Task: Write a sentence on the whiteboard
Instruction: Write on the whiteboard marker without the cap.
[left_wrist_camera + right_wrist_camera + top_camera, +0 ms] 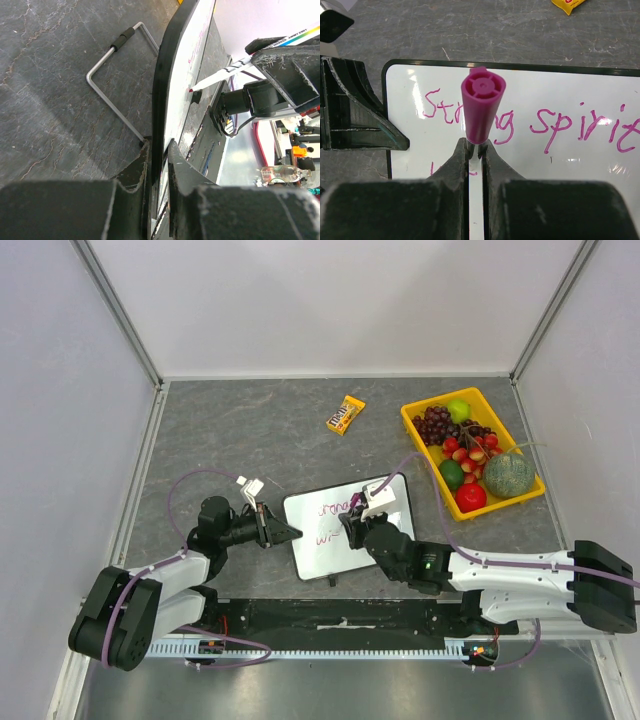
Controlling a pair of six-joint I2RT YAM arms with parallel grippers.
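Writing is the step in hand, judging by a second line that is barely begun.

From above, the whiteboard (312, 558) sits on the table (230, 430) between the arms. The left gripper (293, 533) pinches its left edge. The right gripper (352, 523) hangs over the middle, with the pink sentence (335, 507) just beside its tips.

On the left wrist, both fingers (134, 172) are closed narrowly on the board's black rim, which runs straight ahead of them. A bent wire leg (112, 75) shows to their left. Ahead and to the right, the marker (220, 75) slants down to the white face; whether its tip touches, I cannot tell.

On the right wrist, the jaws are pinched tight around the marker, its magenta end facing the camera. "Strong spirit" reads just beyond the fingers, and a first stroke of the lower line peeks out at their left.

To do this well, the left clamp should hold firm so the board cannot slide. The marker wants light, even pressure and short strokes running rightward. A clear gap under the first line would help, and the fingers should stay out of wet ink.
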